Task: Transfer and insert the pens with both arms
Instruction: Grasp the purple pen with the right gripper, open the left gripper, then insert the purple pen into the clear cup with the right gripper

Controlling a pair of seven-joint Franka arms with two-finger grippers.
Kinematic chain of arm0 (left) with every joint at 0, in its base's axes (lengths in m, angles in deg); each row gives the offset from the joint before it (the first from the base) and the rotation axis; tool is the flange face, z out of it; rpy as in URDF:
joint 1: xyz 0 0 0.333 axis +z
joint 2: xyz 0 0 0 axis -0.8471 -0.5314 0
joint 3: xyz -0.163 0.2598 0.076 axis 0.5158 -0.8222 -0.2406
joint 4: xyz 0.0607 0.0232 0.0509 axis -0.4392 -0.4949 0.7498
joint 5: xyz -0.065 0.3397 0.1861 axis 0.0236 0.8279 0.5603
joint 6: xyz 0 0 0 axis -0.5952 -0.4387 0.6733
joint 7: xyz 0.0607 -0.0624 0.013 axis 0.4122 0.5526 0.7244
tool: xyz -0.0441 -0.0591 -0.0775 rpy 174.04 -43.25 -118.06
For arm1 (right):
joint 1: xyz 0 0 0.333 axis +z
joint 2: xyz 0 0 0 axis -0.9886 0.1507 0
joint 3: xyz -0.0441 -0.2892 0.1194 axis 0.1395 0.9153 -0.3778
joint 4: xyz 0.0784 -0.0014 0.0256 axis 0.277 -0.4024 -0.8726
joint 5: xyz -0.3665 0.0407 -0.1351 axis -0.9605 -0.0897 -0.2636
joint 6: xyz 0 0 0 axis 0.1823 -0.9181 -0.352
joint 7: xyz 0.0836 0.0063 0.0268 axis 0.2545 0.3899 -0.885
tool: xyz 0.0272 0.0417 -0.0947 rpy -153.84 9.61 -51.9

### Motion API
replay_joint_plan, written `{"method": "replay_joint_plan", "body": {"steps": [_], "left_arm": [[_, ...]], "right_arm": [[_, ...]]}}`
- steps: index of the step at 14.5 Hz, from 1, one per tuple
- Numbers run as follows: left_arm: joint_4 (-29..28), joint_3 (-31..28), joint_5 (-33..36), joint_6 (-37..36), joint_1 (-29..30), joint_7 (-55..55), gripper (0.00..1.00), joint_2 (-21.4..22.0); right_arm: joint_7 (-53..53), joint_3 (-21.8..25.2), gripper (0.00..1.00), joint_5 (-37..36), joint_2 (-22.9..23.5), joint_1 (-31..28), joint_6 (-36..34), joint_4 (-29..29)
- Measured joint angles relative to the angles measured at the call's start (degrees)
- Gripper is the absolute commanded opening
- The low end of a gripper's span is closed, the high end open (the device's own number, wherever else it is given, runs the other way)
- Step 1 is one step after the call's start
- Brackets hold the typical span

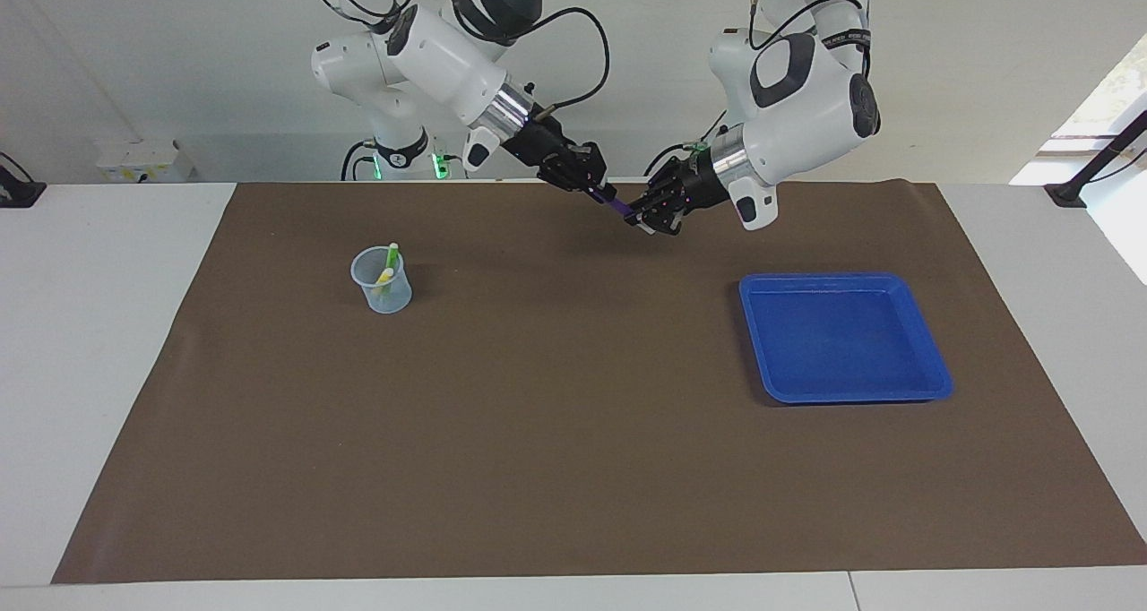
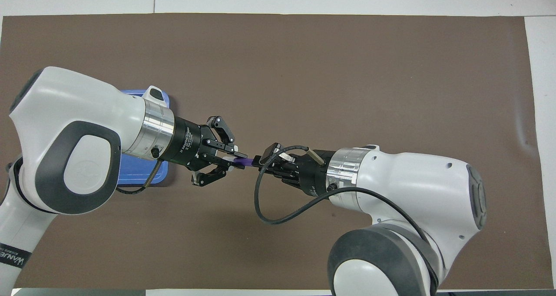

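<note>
Hiding overhead: cup (image 1: 381,281) with pens (image 1: 388,266)

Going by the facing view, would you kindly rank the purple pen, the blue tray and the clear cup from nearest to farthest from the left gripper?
1. Purple pen: held in the left gripper, the right gripper on its other end.
2. Blue tray: toward the left arm's end of the table.
3. Clear cup: toward the right arm's end.
</note>
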Motion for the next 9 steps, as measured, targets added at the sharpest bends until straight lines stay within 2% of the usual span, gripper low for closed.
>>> {"method": "replay_joint_plan", "body": {"steps": [2,3,6,7,9], "left_arm": [[0.0,0.01,-0.04,0.69,-0.19,0.0,1.0,0.37],[0.0,0.01,-0.04,0.74,-0.28,-0.12,1.0,0.54],[0.0,0.0,2.5,1.11,-0.45,-2.24,1.0,0.77],[0.02,-0.03,4.37,1.24,-0.45,-2.76,1.0,0.86],[0.14,-0.05,7.15,2.12,-0.47,-3.34,1.0,1.1]], "right_arm": [[-0.02,0.03,0.0,-1.08,-0.01,-1.12,-2.02,-0.02],[-0.06,0.1,0.0,-4.42,-0.14,-2.43,-4.68,0.08],[-3.48,0.37,0.0,-21.04,-0.91,-11.42,-21.33,4.19],[-7.5,0.55,0.0,-26.08,-1.06,-15.28,-27.05,6.63],[-16.84,0.92,0.0,-33.6,-1.08,-21.59,-34.27,9.98]]}}
